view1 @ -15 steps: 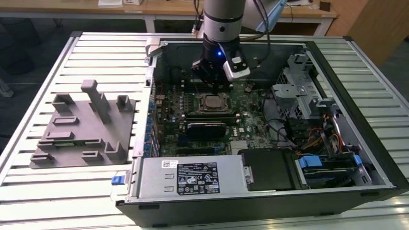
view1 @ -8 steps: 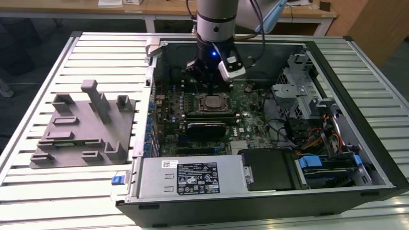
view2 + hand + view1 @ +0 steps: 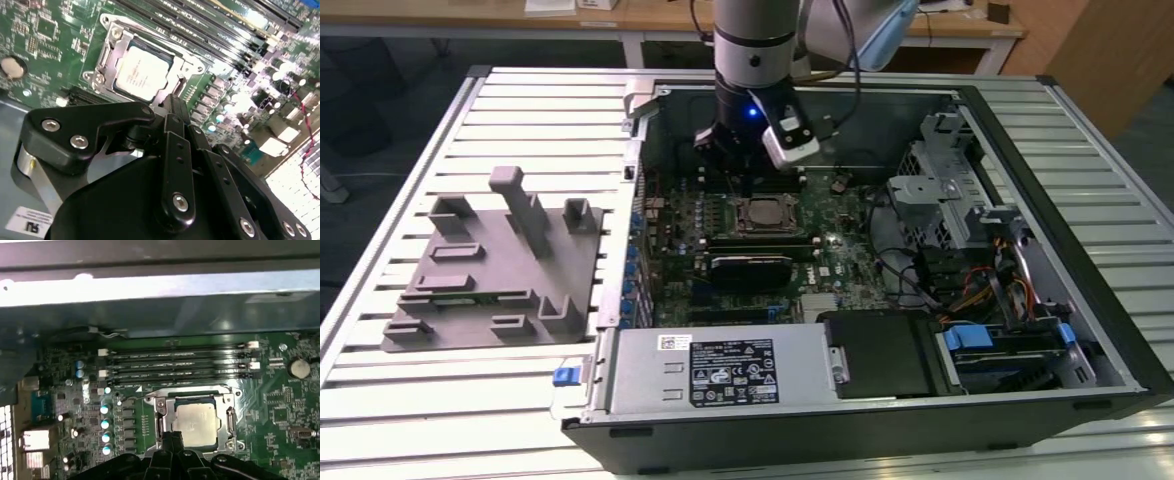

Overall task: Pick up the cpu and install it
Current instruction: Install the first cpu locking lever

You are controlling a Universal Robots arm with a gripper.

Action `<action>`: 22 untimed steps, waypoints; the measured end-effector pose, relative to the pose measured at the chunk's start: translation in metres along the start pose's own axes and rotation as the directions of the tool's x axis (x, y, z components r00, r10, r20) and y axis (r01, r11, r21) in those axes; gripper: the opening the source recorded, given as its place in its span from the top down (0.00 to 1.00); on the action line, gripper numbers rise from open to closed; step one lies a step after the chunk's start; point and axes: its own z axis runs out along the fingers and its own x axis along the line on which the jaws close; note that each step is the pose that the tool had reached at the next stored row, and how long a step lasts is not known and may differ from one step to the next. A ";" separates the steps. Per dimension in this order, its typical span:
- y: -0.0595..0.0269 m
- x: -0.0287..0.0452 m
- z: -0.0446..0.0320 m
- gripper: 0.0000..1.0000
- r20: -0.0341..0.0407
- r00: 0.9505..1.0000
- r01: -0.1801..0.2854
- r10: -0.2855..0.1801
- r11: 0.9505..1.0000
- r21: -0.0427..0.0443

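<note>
We find the gripper in the upper middle of the exterior view, hanging from the arm inside the open computer case, just above the socket area of the motherboard. In the second wrist view its black fingers come together to a narrow tip with no gap between them and nothing held — closed and empty, the tip just at the socket's edge. In the first wrist view the same tip sits at the bottom centre, overlapping the lower left edge of the chip.

The cpu lies flat in the socket, inside the metal socket frame; in the second wrist view its pale silvery top shows in the upper middle, square to the frame around it. In the exterior view it is a small dark grey square at the centre of the board.

Room is tight: the case's rear wall stands close behind the gripper, the drive cage rises at the exterior view's right, and the power supply closes the lower part of the frame. Above the socket in the first wrist view run the memory slots, then the grey case wall.

The exterior view also gives us the slatted table and a grey fixture block at left, close beside the case. The wrist views give the board's capacitors and a coin cell.
</note>
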 end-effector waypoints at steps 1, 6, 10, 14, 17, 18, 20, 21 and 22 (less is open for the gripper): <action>-0.0001 0.0008 0.0002 0.89 0.000 1.000 0.012 -0.012 1.000 0.000; -0.0012 0.0205 -0.0001 0.89 -0.001 1.000 0.017 -0.017 1.000 0.000; -0.0016 0.0292 -0.0015 0.89 -0.001 1.000 0.017 -0.017 1.000 0.000; -0.0008 0.0305 -0.0055 0.89 -0.001 1.000 0.019 -0.019 1.000 0.000; 0.0010 0.0325 -0.0075 0.89 -0.001 1.000 0.019 -0.019 1.000 -0.001; 0.0018 0.0331 -0.0075 0.89 0.000 1.000 0.019 -0.019 1.000 -0.001; 0.0042 0.0339 -0.0075 0.89 -0.001 1.000 0.019 -0.019 1.000 -0.001; 0.0057 0.0343 -0.0075 0.89 -0.001 1.000 0.019 -0.019 1.000 -0.001; 0.0091 0.0349 -0.0074 0.89 -0.001 1.000 0.019 -0.019 1.000 -0.001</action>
